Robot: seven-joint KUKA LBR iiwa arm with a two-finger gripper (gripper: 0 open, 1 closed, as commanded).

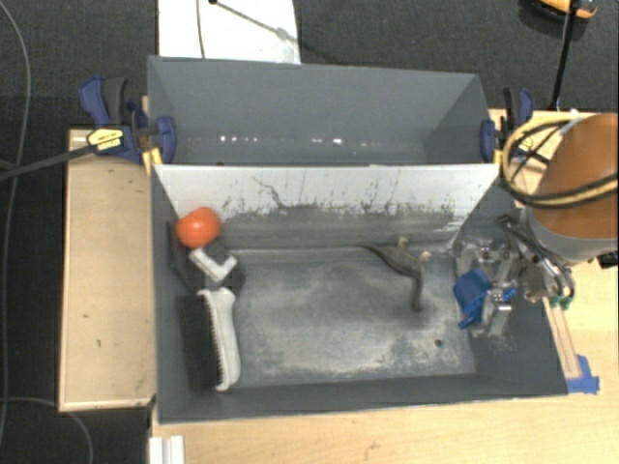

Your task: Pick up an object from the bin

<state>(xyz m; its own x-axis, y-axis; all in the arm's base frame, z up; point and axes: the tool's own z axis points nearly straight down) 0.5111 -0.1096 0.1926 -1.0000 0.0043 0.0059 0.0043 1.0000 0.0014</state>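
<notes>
My gripper (495,309) is low at the right side of the bin, against the right wall. A small blue crumpled thing (470,298) sits right at its left side, touching it; whether it is gripped is unclear. A dark grey pliers-like tool (411,267) lies on the bin floor just left of the gripper, apart from it.
An orange ball (198,227) rests in the far left corner. Below it a white-handled brush with black bristles (215,336) lies along the left wall. The arm, with an orange cover and cables, comes in over the right rim.
</notes>
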